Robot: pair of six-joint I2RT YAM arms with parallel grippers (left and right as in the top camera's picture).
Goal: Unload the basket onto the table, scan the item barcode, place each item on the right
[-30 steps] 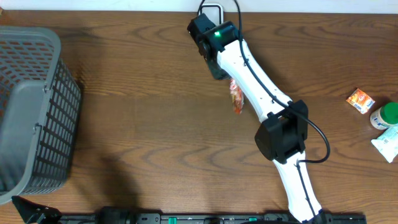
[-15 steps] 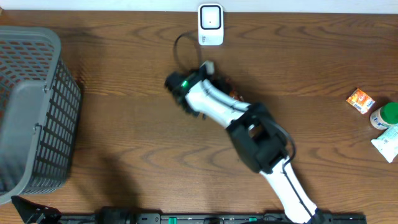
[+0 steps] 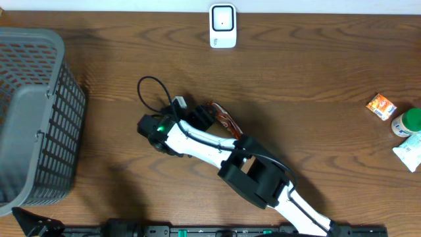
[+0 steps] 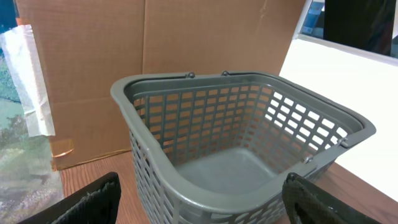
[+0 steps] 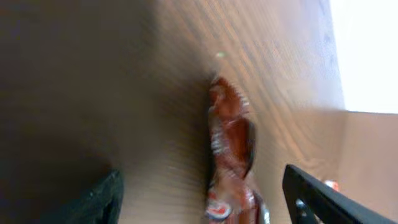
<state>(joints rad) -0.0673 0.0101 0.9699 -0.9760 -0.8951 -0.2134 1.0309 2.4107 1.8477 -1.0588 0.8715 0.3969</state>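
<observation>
Over the brown wooden bench point(image 3: 316, 72), seen from above, the right hand point(image 3: 200, 118) hung at mid-bench just beside the crinkled orange-and-red foil snack packet point(image 3: 223, 122). The packet lay on the wood, well apart from the white box-shaped barcode scanner point(image 3: 223, 26) at the far edge. The grey plastic lattice basket point(image 3: 39, 118) stood at the left. A small orange pack point(image 3: 380, 105) and a green-capped bottle point(image 3: 410, 122) sat at the right edge.

Through the left wrist camera, the left hand point(image 4: 199, 208) was spread wide and empty, facing the basket.

Through the right wrist camera, which was blurred, the right hand's fingers point(image 5: 93, 199) stood wide. The packet lay between them on the wood, and no pad was seen touching it.

Whether the code had been read could not be told. Judged from this, a clean scan would call for closing on one sealed end of the packet, not its middle, so that the printed face was left uncovered. The packet would then need lifting to the scanner's window and turning flat to the glass. Slack foil was likely to crease and slip, so a firm, square pinch and a slow carry looked wise.
</observation>
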